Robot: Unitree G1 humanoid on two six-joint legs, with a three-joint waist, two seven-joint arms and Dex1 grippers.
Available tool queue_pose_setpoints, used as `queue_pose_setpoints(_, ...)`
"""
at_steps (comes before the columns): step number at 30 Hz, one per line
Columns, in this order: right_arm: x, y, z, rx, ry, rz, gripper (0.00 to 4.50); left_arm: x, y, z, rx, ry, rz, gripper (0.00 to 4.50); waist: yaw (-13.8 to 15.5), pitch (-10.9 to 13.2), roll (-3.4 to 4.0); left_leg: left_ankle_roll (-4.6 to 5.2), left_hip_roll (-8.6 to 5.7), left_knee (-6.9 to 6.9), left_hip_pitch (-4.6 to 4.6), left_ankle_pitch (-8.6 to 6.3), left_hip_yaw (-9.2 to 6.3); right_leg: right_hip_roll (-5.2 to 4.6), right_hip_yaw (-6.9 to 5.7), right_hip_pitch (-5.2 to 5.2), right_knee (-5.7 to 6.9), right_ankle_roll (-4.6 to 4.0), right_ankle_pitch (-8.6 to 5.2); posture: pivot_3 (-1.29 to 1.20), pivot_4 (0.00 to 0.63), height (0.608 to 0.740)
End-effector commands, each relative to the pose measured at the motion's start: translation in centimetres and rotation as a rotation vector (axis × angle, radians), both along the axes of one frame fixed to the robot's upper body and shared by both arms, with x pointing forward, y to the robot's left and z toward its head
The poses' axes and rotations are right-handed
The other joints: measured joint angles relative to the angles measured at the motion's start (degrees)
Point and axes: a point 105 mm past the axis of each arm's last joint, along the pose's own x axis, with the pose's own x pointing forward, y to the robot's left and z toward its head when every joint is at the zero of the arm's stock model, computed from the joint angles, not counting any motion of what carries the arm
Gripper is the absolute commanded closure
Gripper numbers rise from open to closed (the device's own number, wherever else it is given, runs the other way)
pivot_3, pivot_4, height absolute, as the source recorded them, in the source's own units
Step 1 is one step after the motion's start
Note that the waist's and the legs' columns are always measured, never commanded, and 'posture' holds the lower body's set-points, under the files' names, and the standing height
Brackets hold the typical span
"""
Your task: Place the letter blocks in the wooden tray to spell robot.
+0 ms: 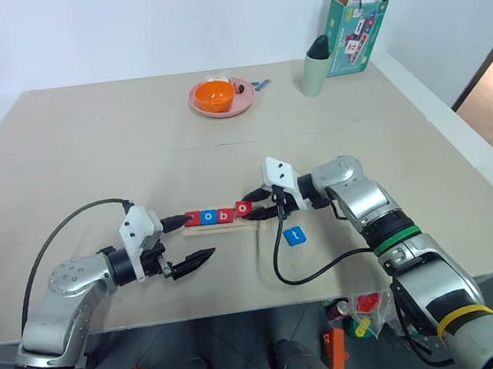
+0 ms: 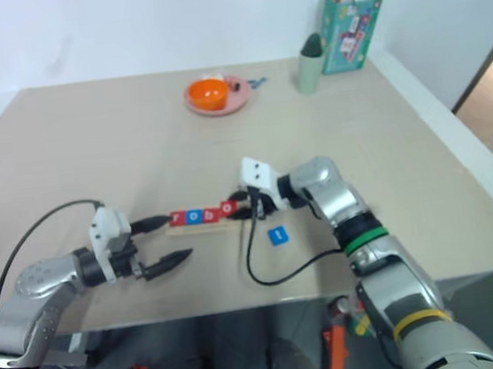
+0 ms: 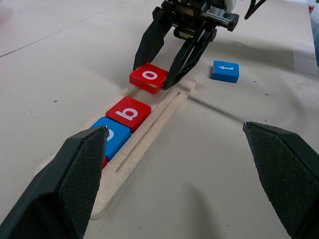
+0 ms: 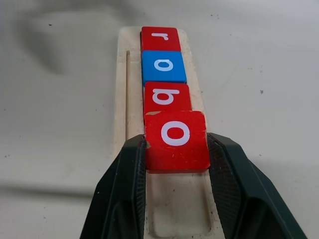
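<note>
The right gripper is clenched on a red "o" block, holding it tilted over the right end of the wooden tray — directly in line with the 3 blocks already seated. From left to right those read "r" in red, "o" in blue, "b" in red. The tray's long axis runs left-right, so the held tile likely only needs lowering beside the "b". The blue "t" block lies on the table just near-right of the tray, closest to the right arm. The left gripper hangs released at the tray's left end — holding nothing.
</note>
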Motion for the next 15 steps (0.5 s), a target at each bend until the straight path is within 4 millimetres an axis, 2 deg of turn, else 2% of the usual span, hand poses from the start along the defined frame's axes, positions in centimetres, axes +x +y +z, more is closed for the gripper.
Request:
queue_pose_setpoints(1, 0.1, 0.5, 1.3, -0.003, -0.049, 0.036, 3.28, -0.2, 0.0, 0.9, -0.008, -0.041, -0.001, 0.00, 0.0, 0.0, 0.00, 0.00, 0.00, 0.00, 0.00, 0.00, 0.00, 0.00, 0.00, 0.00, 0.00, 0.00, 0.00, 0.00, 0.150, 0.740)
queue_pose_setpoints(15, 0.8, 0.8, 0.0, -0.039, -0.044, 0.019, 3.28, -0.3, -0.4, 0.8, -0.010, -0.038, -0.001, 0.00, -0.1, 0.0, 0.00, 0.00, 0.00, 0.00, 0.01, 0.00, 0.00, 0.00, 0.00, 0.01, 0.00, -0.01, 0.01, 0.00, 0.150, 0.740)
